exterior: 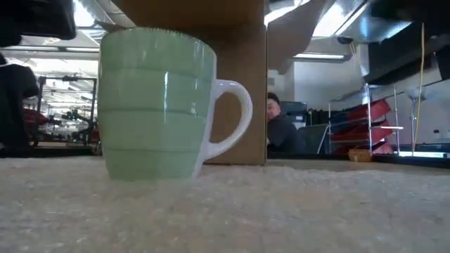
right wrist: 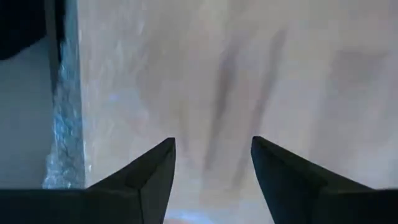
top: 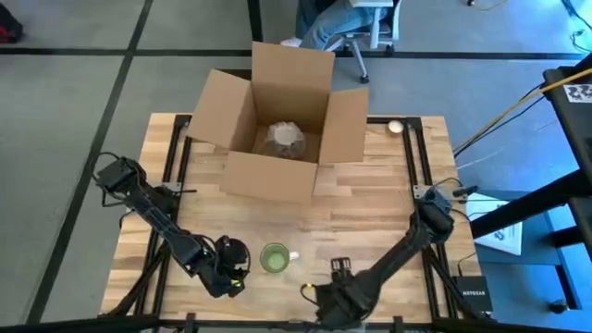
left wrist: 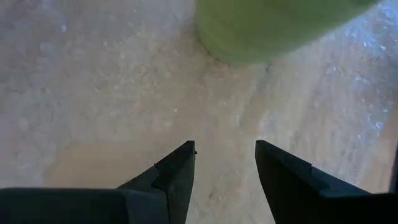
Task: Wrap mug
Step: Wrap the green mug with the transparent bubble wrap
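A small round green mug (top: 274, 258) with a pale cream handle stands upright on clear bubble wrap (top: 324, 242) near the table's near edge. The left gripper (left wrist: 225, 163), fingers apart and empty, sits just left of it. The right gripper (right wrist: 212, 160), also parted and empty, hovers to its right.

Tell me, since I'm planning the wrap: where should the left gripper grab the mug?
Probably the mug body, from its left: it stands upright on bubble wrap, handle pointing right, and the open left gripper already faces its handle-free wall.

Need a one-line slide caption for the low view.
Green mug upright on bubble wrap, cream handle to the right, cardboard box behind.
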You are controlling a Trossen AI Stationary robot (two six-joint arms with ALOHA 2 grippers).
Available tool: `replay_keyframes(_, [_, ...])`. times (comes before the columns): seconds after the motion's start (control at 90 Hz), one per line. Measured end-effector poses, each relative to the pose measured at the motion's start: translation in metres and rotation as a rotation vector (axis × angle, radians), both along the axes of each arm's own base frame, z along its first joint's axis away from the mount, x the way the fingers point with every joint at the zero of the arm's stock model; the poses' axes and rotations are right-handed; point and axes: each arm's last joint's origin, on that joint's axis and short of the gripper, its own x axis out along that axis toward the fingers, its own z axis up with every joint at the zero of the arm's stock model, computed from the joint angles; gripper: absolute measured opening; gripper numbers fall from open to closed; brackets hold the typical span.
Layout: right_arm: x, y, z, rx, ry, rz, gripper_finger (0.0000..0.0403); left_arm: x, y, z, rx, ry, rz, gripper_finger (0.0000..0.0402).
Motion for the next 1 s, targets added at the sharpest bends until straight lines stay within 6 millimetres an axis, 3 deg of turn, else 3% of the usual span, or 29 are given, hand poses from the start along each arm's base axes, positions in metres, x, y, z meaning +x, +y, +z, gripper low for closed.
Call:
replay_keyframes(0.1, [-0.012, -0.008, -0.022, -0.010, 0.000, -0.055, 0.0198, 0.004, 0.005, 0.000, 0.016, 0.001, 0.003, 0.0153])
replay_keyframes(0.378, [-0.043, -0.030, -0.029, -0.089, -0.023, -0.100, 0.0198, 0.010, 0.016, -0.003, 0.052, 0.029, 0.028, 0.0153])
replay_keyframes(0.689, [-0.081, -0.041, -0.016, -0.064, 0.028, -0.171, 0.0198, 0.012, 0.022, -0.006, 0.054, 0.048, 0.070, 0.0153])
replay_keyframes(0.822, [-0.092, -0.036, 0.004, 0.000, 0.009, -0.233, 0.0198, 0.009, 0.020, -0.001, 0.029, 0.040, 0.064, 0.0153])
replay_keyframes(1.0, [-0.109, -0.036, 0.031, 0.035, -0.165, -0.399, 0.0198, -0.001, 0.010, 0.009, -0.026, 0.010, 0.051, 0.0153])
